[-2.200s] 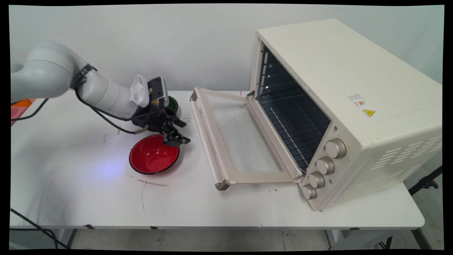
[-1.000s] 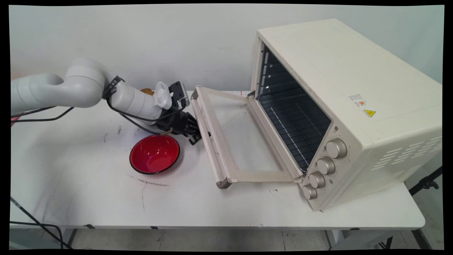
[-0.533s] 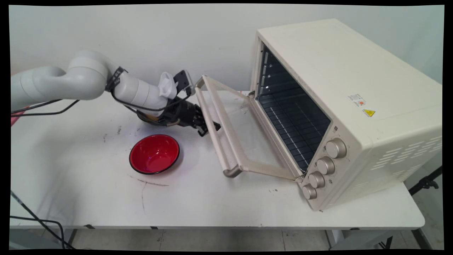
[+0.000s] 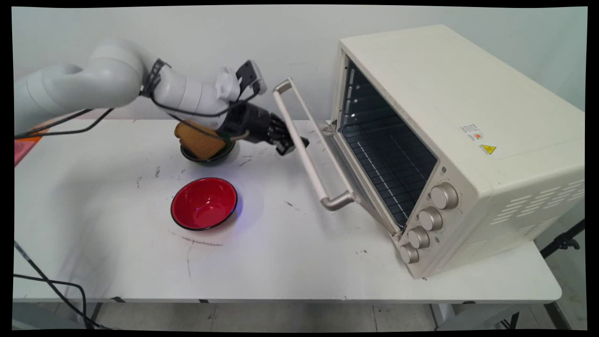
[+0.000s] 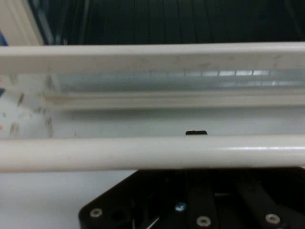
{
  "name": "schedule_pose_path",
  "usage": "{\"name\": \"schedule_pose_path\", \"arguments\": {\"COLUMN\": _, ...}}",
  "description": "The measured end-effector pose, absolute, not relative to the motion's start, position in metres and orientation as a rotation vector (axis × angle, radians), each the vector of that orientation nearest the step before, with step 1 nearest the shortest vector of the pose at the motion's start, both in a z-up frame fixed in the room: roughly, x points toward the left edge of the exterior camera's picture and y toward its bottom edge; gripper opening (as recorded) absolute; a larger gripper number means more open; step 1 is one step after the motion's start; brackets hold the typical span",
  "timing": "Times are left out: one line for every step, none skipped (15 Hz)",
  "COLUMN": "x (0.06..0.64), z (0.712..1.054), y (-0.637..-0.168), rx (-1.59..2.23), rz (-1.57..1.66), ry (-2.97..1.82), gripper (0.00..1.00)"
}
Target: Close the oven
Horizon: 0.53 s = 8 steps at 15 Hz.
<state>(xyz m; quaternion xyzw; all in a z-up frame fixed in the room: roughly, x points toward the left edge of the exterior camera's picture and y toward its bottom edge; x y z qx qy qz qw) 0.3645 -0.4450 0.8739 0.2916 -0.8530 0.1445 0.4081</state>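
Note:
A cream toaster oven (image 4: 468,121) stands at the table's right with its door tilted steeply upward, partly shut. My gripper (image 4: 292,144) presses against the underside of the door's long handle bar (image 4: 305,142), about halfway along it. In the hand view the handle bar (image 5: 152,152) runs across just above the black linkage (image 5: 200,202), with the door's glass (image 5: 157,78) and the dark oven cavity beyond. A red bowl (image 4: 204,203) sits on the table, down and to the left of the gripper. Under my wrist a dark green bowl (image 4: 213,160) holds a brown slice of bread (image 4: 199,139).
Several round knobs (image 4: 443,195) line the oven's front right. The wire rack (image 4: 383,164) shows inside the open cavity. Black cables hang from the arm and trail off the table's left front. An orange and pink object (image 4: 23,142) lies at the far left edge.
The gripper left the red bowl's rim, moved right under the door handle, then rose with it. The door swung from lying flat to steeply raised. The arm's rise uncovered the bread and green bowl.

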Motion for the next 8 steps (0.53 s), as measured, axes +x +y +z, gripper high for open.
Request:
{"name": "schedule_pose_path", "arguments": {"x": 0.362, "z": 0.881, "y": -0.447, "rx": 0.728, "rz": 0.365, "ry": -2.136, "gripper": 0.00}}
{"name": "schedule_pose_path", "arguments": {"x": 0.361, "z": 0.885, "y": -0.449, "rx": 0.724, "rz": 0.365, "ry": -2.128, "gripper": 0.00}}
{"name": "schedule_pose_path", "arguments": {"x": 0.360, "z": 0.892, "y": -0.450, "rx": 0.718, "rz": 0.365, "ry": -2.116, "gripper": 0.00}}
{"name": "schedule_pose_path", "arguments": {"x": 0.360, "z": 0.898, "y": -0.452, "rx": 0.713, "rz": 0.366, "ry": -2.106, "gripper": 0.00}}
{"name": "schedule_pose_path", "arguments": {"x": 0.360, "z": 0.905, "y": -0.453, "rx": 0.707, "rz": 0.366, "ry": -2.097, "gripper": 0.00}}
{"name": "schedule_pose_path", "arguments": {"x": 0.361, "z": 0.911, "y": -0.454, "rx": 0.700, "rz": 0.367, "ry": -2.090, "gripper": 0.00}}
{"name": "schedule_pose_path", "arguments": {"x": 0.363, "z": 0.915, "y": -0.454, "rx": 0.695, "rz": 0.367, "ry": -2.085, "gripper": 0.00}}
{"name": "schedule_pose_path", "arguments": {"x": 0.365, "z": 0.920, "y": -0.454, "rx": 0.689, "rz": 0.366, "ry": -2.083, "gripper": 0.00}}
